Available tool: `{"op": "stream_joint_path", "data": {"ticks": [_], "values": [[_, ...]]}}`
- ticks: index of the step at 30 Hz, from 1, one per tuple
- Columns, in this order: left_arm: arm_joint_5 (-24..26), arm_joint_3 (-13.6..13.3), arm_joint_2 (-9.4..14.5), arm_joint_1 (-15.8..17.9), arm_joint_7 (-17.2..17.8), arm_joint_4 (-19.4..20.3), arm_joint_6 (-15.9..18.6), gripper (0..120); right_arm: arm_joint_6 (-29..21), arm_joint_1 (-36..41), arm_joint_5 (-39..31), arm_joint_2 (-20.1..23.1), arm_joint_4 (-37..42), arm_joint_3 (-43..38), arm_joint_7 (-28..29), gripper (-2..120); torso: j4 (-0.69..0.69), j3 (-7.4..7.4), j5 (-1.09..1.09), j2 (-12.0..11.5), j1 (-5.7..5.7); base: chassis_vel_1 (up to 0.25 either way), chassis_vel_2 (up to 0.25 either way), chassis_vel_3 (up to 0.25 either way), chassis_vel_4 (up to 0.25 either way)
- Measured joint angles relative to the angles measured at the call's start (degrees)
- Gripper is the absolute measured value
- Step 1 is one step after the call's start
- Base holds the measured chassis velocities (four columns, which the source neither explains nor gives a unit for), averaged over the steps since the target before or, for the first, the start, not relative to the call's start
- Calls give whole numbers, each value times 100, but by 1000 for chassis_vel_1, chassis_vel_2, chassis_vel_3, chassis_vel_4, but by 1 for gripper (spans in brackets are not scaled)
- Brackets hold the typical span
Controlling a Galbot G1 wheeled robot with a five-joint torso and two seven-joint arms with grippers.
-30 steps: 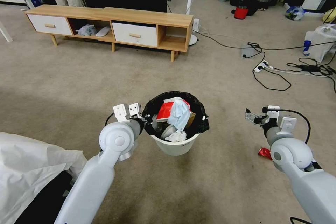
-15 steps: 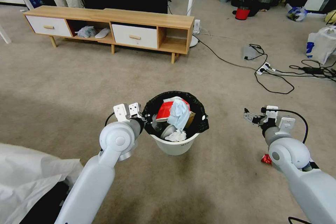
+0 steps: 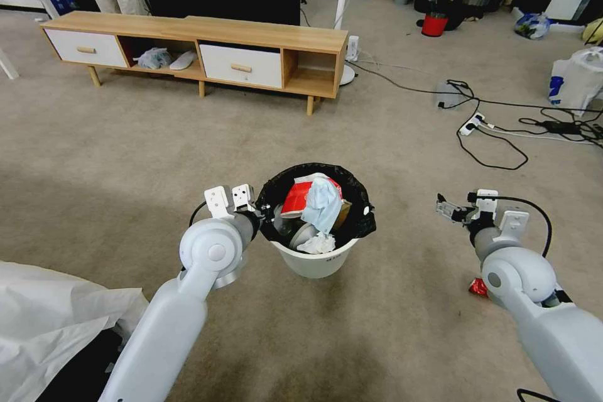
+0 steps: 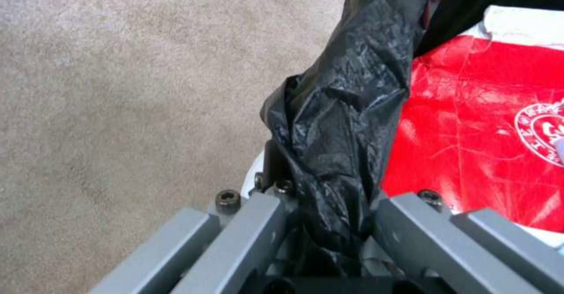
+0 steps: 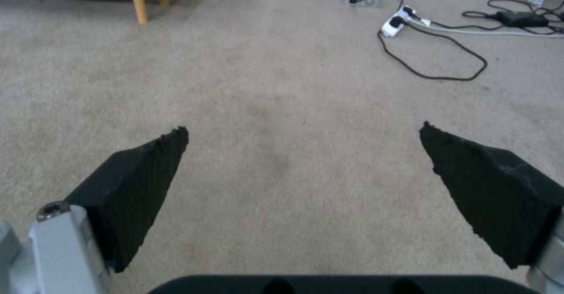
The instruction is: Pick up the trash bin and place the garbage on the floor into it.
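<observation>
White trash bin (image 3: 312,262), black bag (image 4: 343,122), red-white packet (image 3: 297,196), light blue mask (image 3: 322,202)

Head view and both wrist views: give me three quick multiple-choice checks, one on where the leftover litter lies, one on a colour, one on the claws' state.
1. Where does the red wrapper lie?
A. On the carpet beside the right arm
B. In the bin
C. On the wooden cabinet

2. What colour is the bag lining the trash bin?
A. White
B. Blue
C. Black

3. How do the claws stand?
A. Both open
B. Left claw shut on the bin's rim, right claw open and empty
C. Both shut on the bin

Answers: 1 A, it shows on the floor by the right arm. 2 C, black film folds over the rim. 3 B, the left pinches the liner and rim; bare carpet shows between the right's pads.
</observation>
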State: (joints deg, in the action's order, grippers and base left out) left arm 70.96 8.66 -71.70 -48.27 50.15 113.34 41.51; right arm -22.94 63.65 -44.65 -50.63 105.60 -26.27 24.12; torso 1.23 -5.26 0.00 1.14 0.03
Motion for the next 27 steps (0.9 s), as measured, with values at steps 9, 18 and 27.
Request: {"op": "stream_joint_path", "data": {"ticks": [9,18,27], "values": [[-57,-7,1,4,-21,-7,-7,2,0,18,-5,-1,16,6,-21,100,-1,0,0,0,0,0,0,0,0],[-35,4,-24,12,-30,-34,-74,2,3,10,-8,0,8,8,-50,100,-1,0,0,0,0,0,0,0,0],[-71,6,-33,7,-50,-49,-37,2,23,13,-8,-2,-2,11,-94,100,0,0,0,0,0,0,0,0,0]]}}
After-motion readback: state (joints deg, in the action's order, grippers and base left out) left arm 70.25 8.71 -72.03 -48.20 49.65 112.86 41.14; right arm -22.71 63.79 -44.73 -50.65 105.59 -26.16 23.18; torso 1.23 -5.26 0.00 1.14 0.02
